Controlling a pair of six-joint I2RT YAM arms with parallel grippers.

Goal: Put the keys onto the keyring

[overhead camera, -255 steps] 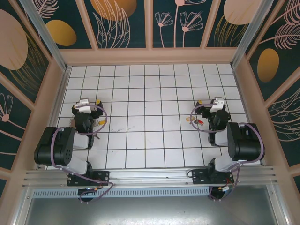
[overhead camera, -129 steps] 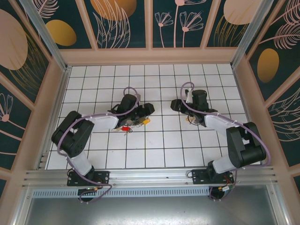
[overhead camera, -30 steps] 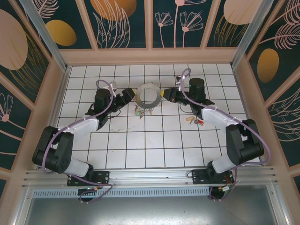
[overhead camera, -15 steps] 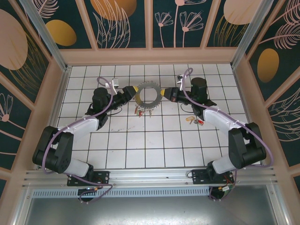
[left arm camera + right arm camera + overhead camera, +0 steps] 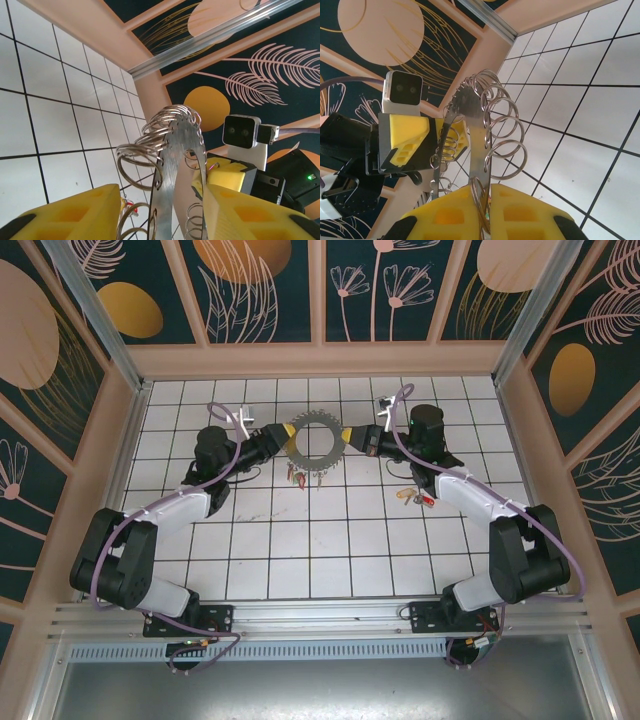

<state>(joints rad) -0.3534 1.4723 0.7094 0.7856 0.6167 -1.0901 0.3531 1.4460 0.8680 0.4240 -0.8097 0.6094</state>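
Straddling the keyring (image 5: 316,422), left jaws stand apart; right jaws clamp its opposite rim.

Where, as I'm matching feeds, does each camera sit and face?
Top external: above, behind the arm bases, looking down at the tiled floor; whole arms show, left claw and right claw.
Left wrist: looks along its own fingers toward the right wrist's camera.
Right wrist: looks along its own fingers, shut on the keyring, toward the left claw.
Shared: all see the keyring; wrist views face each other.
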